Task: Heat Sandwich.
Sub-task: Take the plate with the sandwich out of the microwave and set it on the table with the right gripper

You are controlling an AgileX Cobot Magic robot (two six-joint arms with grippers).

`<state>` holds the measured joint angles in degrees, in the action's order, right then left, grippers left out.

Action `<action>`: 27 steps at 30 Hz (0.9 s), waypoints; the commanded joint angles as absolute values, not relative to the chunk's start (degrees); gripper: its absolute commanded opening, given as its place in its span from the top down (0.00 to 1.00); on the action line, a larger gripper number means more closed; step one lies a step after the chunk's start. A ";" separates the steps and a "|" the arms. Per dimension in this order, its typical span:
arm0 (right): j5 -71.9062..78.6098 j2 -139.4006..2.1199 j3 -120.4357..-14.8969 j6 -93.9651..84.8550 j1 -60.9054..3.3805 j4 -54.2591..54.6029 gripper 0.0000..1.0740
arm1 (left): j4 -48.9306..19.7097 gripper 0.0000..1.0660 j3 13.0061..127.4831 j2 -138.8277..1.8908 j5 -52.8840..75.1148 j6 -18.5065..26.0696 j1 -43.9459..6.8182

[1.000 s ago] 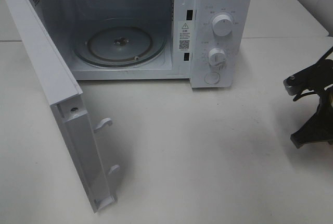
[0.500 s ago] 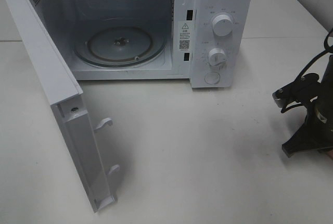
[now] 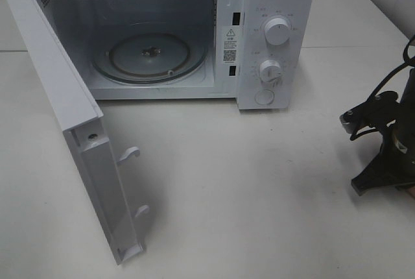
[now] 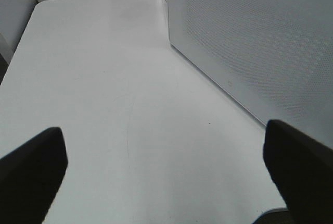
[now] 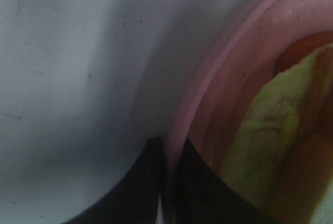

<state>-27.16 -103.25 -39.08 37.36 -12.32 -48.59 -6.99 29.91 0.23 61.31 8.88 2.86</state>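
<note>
The sandwich (image 5: 270, 130) lies on a round pink plate (image 5: 218, 78) and shows only in the right wrist view, as green lettuce and reddish filling. My right gripper (image 5: 169, 153) is shut on the plate's rim, with one dark finger (image 5: 140, 182) outside and the other inside. In the exterior high view the right arm (image 3: 388, 156) is at the table's right edge, and the plate is almost wholly out of frame. My left gripper (image 4: 161, 172) is open and empty, low over the table beside the microwave's perforated side wall (image 4: 260, 41).
The white microwave (image 3: 275, 6) stands at the back with its door (image 3: 71, 117) swung wide open to the left. Its glass turntable (image 3: 150, 55) is bare. Two dials (image 3: 277, 31) and a button are on its right panel.
Since one second ago my right arm has moved down and slightly left at the table's right edge. It has held still for the last half second. The microwave has not changed.
</note>
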 commanded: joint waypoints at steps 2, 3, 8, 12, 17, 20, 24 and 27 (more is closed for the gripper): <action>-27.16 -102.10 -39.13 37.70 -12.09 -48.36 0.79 | -7.10 0.08 29.74 0.74 61.42 8.82 2.75; -27.16 -102.10 -39.13 37.70 -12.09 -48.36 0.79 | -7.10 0.08 29.74 0.74 61.42 8.82 2.75; -27.90 -100.55 -39.25 37.53 -12.09 -45.89 0.60 | -7.10 0.08 29.74 0.74 61.42 8.82 2.75; -28.65 -99.35 -39.25 36.73 -12.09 -43.83 0.49 | -7.10 0.08 29.74 0.74 61.42 8.82 2.75; -28.65 -95.91 -39.25 33.17 -12.09 -40.11 0.41 | -7.10 0.08 29.74 0.74 61.42 8.82 2.75; -29.11 -91.90 -39.25 28.59 -12.09 -34.55 0.38 | -7.10 0.08 29.74 0.74 61.42 8.82 2.75; -30.02 -87.78 -39.25 22.98 -12.09 -28.13 0.31 | -7.10 0.08 29.74 0.74 61.42 8.82 2.75; -30.71 -84.51 -39.25 19.71 -12.15 -23.61 0.25 | -7.10 0.08 29.74 0.74 61.42 8.82 2.75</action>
<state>-29.68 -86.40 -38.96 22.29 -12.32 -26.18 -6.99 29.91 0.23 61.31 8.88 2.86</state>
